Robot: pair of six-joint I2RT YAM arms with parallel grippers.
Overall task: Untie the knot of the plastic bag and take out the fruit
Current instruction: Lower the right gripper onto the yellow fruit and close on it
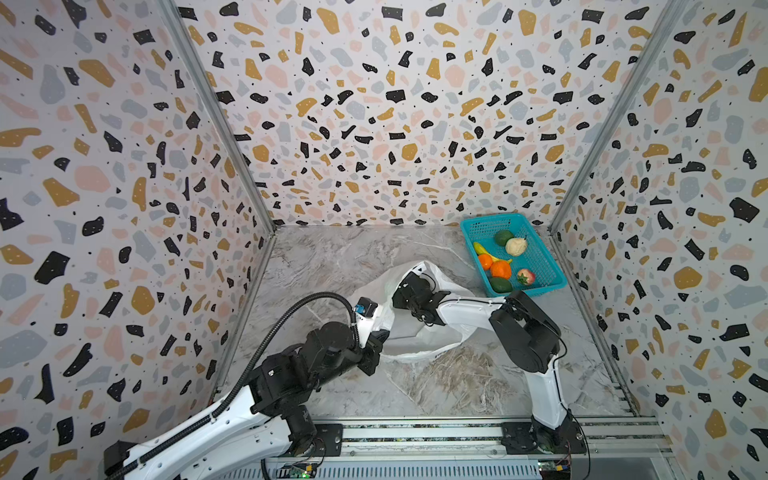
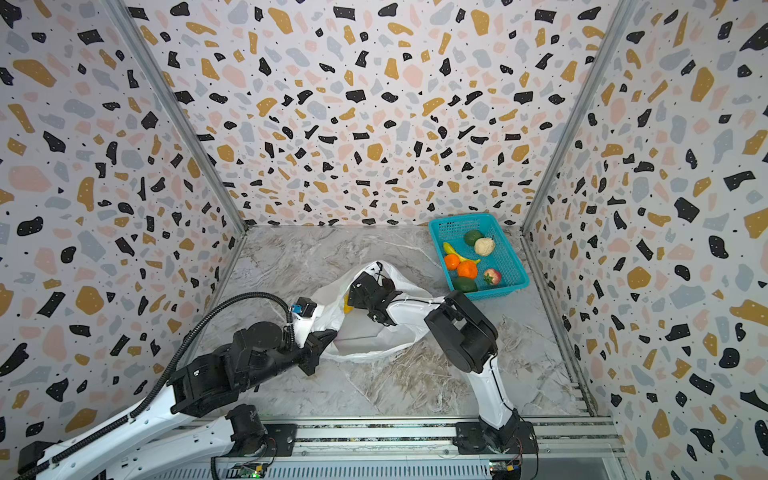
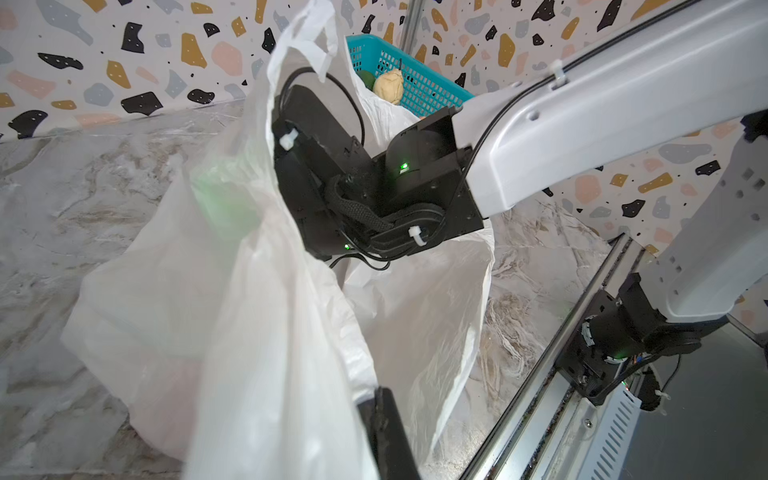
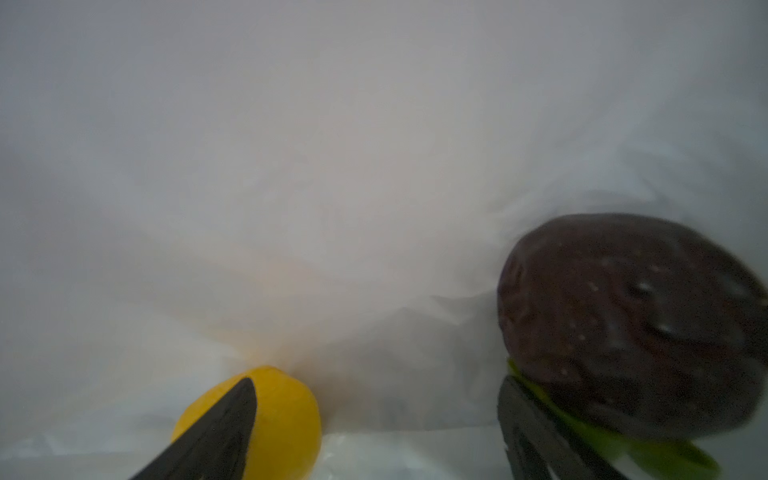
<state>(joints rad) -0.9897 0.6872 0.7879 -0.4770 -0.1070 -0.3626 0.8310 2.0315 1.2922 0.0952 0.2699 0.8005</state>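
Nearest the lens comes the left arm (image 1: 232, 415), and its left gripper (image 1: 380, 334) is pinched tight on the near rim of the plastic bag (image 1: 415, 343), holding the mouth up; no knot shows anywhere and the mouth gapes, so the untying looks done; at the bag's middle the right gripper (image 4: 376, 382) is plunged inside, jaws wide apart, gripping nothing; right of the bag and further back sits the teal basket (image 1: 494, 219), carrying two oranges (image 1: 500, 269), a beige ball (image 1: 516, 246), green pieces, a red one and a banana; most of the fruit is out, I'd say, but not all; only the right wrist view looks inside the bag, showing a yellow fruit (image 4: 286, 411) behind one finger and a dark maroon fruit (image 4: 623, 324) by its partner; both left to lift; a top view catches merely a yellow sliver through the mouth.
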